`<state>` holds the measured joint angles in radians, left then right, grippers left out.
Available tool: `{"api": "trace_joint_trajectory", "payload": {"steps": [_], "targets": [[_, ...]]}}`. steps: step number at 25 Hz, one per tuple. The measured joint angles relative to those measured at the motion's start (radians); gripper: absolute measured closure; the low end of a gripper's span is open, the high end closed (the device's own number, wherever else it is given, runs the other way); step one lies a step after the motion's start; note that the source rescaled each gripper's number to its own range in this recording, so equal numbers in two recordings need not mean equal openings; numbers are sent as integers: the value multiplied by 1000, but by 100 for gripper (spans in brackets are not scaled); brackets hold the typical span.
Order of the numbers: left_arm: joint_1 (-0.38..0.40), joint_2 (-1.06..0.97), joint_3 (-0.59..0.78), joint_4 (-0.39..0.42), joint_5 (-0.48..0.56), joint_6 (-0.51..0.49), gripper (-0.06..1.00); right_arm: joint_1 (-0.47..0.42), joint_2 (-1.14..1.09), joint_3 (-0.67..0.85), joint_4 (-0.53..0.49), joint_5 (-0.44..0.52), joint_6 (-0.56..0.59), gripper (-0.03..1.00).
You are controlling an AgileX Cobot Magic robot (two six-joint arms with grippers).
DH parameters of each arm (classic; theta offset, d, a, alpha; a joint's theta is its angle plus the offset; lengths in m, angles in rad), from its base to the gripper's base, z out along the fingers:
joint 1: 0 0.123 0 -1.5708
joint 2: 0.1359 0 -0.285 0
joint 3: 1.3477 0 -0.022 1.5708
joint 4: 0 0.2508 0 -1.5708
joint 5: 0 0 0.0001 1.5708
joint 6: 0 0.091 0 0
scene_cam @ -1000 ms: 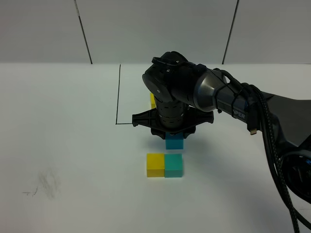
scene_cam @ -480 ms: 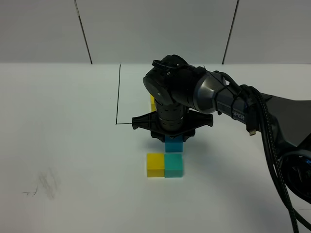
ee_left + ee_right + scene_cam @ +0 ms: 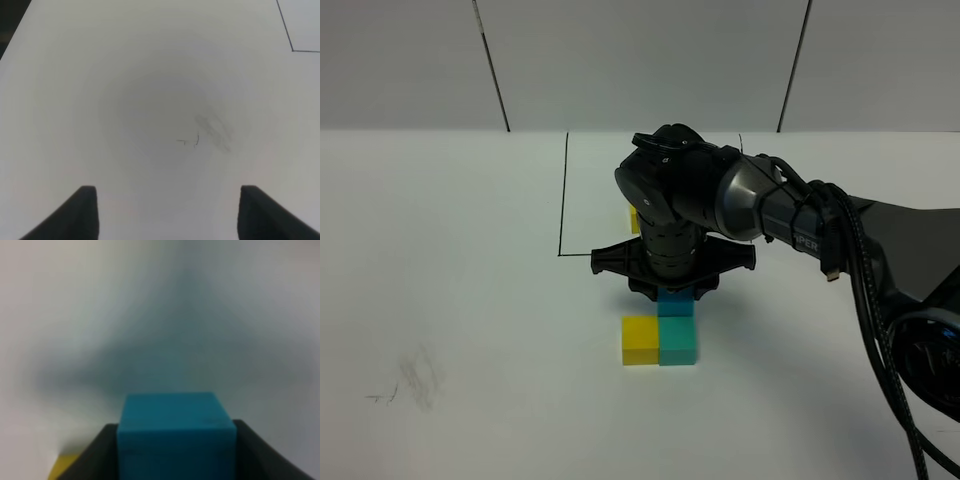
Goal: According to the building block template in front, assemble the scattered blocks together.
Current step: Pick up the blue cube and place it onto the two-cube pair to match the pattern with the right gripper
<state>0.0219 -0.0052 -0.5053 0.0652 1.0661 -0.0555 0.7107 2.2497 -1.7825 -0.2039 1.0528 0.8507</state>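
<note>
The yellow cube (image 3: 640,340) and the teal-green cube (image 3: 678,341) sit joined side by side on the white table. My right gripper (image 3: 675,292) points straight down and is shut on the sky-blue cube (image 3: 675,303), held directly behind the teal-green cube and close to it. In the right wrist view the sky-blue cube (image 3: 176,430) sits between the dark fingers (image 3: 97,457), with a yellow corner (image 3: 62,467) beside it. The template is mostly hidden behind the arm; only a yellow bit (image 3: 633,218) shows inside the black frame line (image 3: 564,190). My left gripper (image 3: 167,215) is open and empty over bare table.
The right arm and its cables (image 3: 860,270) stretch in from the right edge. A faint smudge (image 3: 415,380) marks the table at front left; it also shows in the left wrist view (image 3: 212,131). A frame corner (image 3: 292,50) shows there too.
My right gripper has moved down and toward the front with the sky-blue cube, closing the gap to the teal-green cube. The yellow and teal-green cubes have not moved.
</note>
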Motion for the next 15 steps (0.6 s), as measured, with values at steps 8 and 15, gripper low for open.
{"api": "trace_joint_trajectory", "payload": {"steps": [8, 15], "targets": [[0, 0, 0, 0, 0, 0, 58, 0, 28, 0, 3, -11, 0, 70], [0, 0, 0, 0, 0, 0, 58, 0, 44, 0, 5, -14, 2, 70]]}}
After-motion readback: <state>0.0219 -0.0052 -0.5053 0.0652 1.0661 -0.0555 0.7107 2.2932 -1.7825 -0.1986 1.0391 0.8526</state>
